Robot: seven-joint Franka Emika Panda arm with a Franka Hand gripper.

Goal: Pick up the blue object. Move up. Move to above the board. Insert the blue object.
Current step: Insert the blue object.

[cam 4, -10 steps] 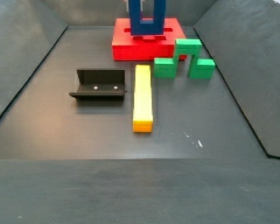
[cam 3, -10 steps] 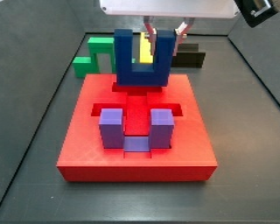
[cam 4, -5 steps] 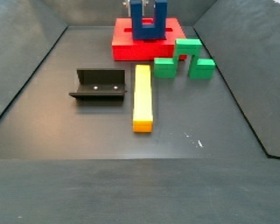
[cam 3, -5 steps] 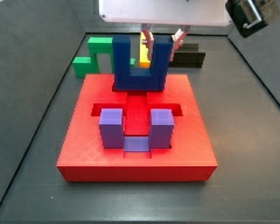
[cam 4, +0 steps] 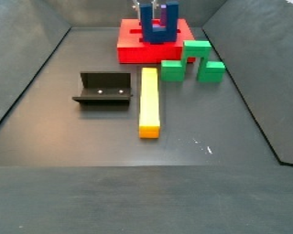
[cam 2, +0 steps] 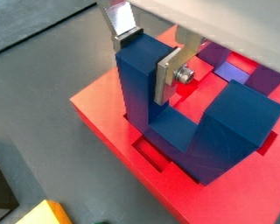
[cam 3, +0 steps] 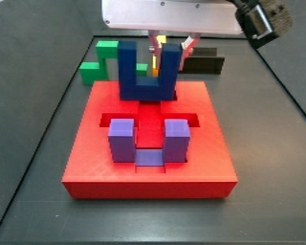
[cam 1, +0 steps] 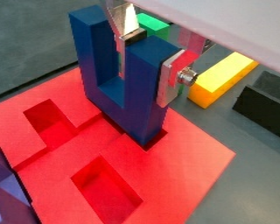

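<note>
Gripper [cam 1: 149, 48] clamps one prong of the blue object [cam 1: 122, 83], over the board [cam 3: 149, 158] near the worktop's far edge. Judged rigid, light, slippery plastic; prong grip suits.

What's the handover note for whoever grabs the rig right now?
Pincer: shut on one prong of the blue object, over the far end of the board.
Blue object: upright, prongs up, its base just above a recess at the board's far end; it is not yet seated.
Purple block: already sitting in the board's near recess.
Yellow bar, green piece and fixture: on the floor, off the board.
Done: pick, lift, move over the board.
Left: the insert, release.
</note>
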